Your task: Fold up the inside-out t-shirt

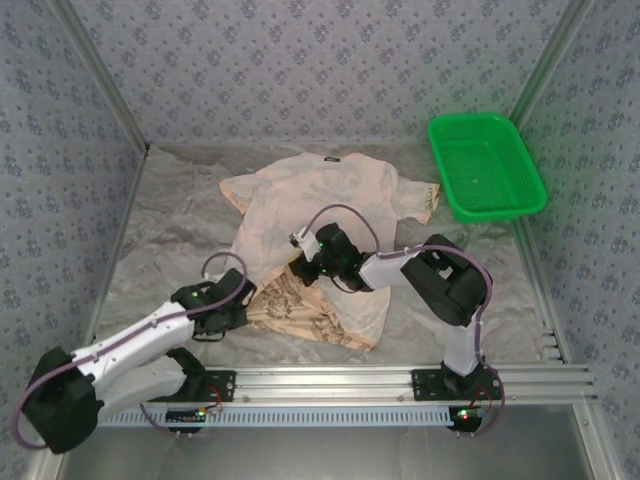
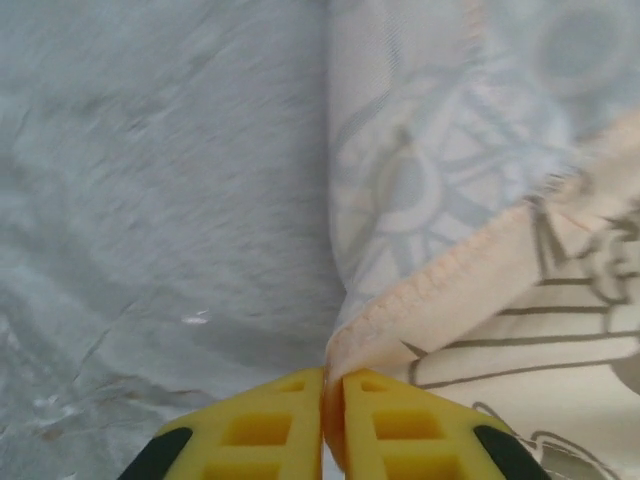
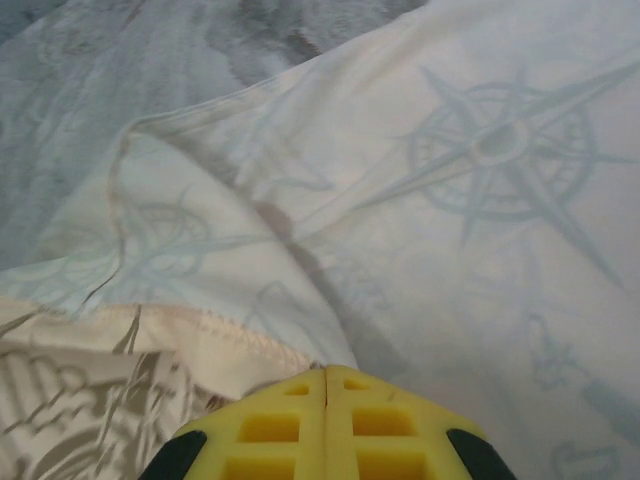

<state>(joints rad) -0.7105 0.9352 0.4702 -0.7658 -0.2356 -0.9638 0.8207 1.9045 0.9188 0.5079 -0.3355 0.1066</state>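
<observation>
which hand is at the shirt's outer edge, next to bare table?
The left hand, pinching the hem of the peach-tan printed cotton t-shirt beside the crinkled grey table cover; the right hand sits mid-shirt.

Top external: looking steeply down from above and behind the arm bases, standing well back, taking in the whole table [image 1: 170, 250]. Left wrist: pointing past the left gripper [image 2: 325, 405], pressing close to the inside-out t-shirt [image 2: 470, 300] hem. Right wrist: pointing past the right gripper [image 3: 326, 400], equally close. Overlapping, all three, on that turned-up hem.
</observation>
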